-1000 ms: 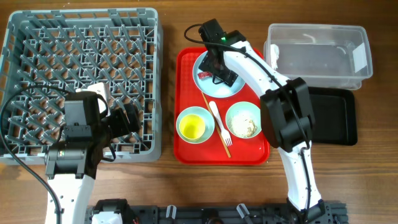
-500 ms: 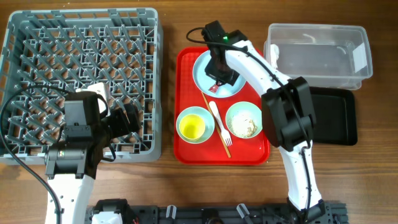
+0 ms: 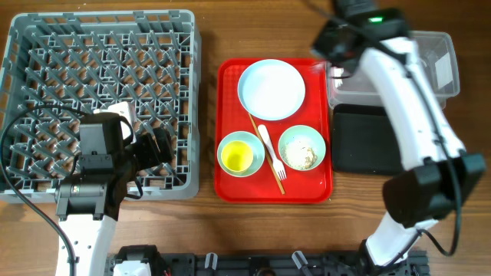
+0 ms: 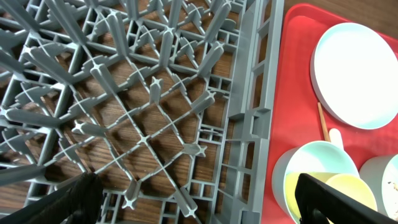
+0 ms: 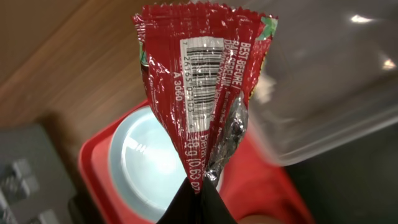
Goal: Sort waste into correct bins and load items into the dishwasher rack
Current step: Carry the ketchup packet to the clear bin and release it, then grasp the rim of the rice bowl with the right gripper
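The red sachet wrapper (image 5: 202, 99) is being pinched by its narrow end in the right tool (image 5: 196, 204), barcode showing, near the clear tub's (image 3: 433, 73) corner. The pale blue plate (image 3: 271, 90) is lying bare on the red tray (image 3: 230, 77). Below it, one bowl (image 3: 223, 146) is holding the yellow cup (image 3: 237, 157) and the other bowl (image 3: 288, 136) rice grains (image 3: 304, 157), with the fork (image 3: 270, 153) and chopstick (image 3: 255, 126) lying between them. The black tray (image 3: 364, 142) is sitting against the tub. The grey rack (image 3: 100, 46) is standing close beside the red tray on the tabletop.

A brown wooden surface (image 3: 211, 230) with grain running left to right fills the overhead view. Bare boards show above, below and left of the red rectangular plastic tray (image 3: 228, 100), under soft, even light with faint shadows.
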Tool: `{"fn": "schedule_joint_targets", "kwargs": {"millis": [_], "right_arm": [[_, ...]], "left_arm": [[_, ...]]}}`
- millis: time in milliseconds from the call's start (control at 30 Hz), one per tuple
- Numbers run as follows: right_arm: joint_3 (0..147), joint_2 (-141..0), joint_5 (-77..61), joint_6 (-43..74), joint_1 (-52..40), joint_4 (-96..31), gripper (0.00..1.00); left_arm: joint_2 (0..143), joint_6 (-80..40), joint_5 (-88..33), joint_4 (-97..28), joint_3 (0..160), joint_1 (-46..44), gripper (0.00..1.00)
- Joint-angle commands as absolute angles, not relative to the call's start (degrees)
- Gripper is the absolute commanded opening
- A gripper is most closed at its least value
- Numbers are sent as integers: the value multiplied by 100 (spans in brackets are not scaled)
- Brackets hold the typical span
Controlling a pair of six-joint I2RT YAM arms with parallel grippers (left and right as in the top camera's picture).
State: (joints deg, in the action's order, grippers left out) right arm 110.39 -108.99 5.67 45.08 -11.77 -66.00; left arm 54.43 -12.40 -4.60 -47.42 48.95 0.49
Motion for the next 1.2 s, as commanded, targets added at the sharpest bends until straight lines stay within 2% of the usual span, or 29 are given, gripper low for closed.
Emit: {"fn": "schedule_joint_targets", "kwargs": {"millis": [0,33,67,100,167,200,500,800,900,1000,1167], "right_arm": [[11017,-11030,729,4165,-681,-6855,11],[11008,-11043,701,4014,-600,-6875,24],[11008,-11043,637,3817,-519,-6860,47],[11008,-11043,602,3627,-451,-6818,60],[11024,-11034,602,3378,-351,-6755,76],[11039,-11034,600,3308,-314,-6753,79],[11089,-10256,-191,2598,-158,-6858,80],[10871,-9334,-569,1778,-154,-8141,81],[10418,-9002,-926,1575,-215,-8132,81],[9699,-8573,-1334,1372,-576,-7780,81],[8447,-8248,-1151,1645,-1492,-6995,81]], "left_arm": [[5402,-1264,-548,-4742,4993,75,100],[5402,-1264,-548,-4744,4993,75,100],[5402,-1264,-548,-4742,4993,75,100],[5402,-1264,-548,-4742,4993,75,100],[5402,-1264,-550,-4744,4993,75,100],[5402,-1264,-550,-4744,4993,75,100],[5402,-1264,-548,-4744,4993,75,100],[5402,-1264,-548,-4744,4993,75,100],[5402,-1264,-550,-4744,4993,75,100],[5402,-1264,-548,-4742,4993,75,100],[5402,-1264,-550,-4757,4993,75,100]]}}
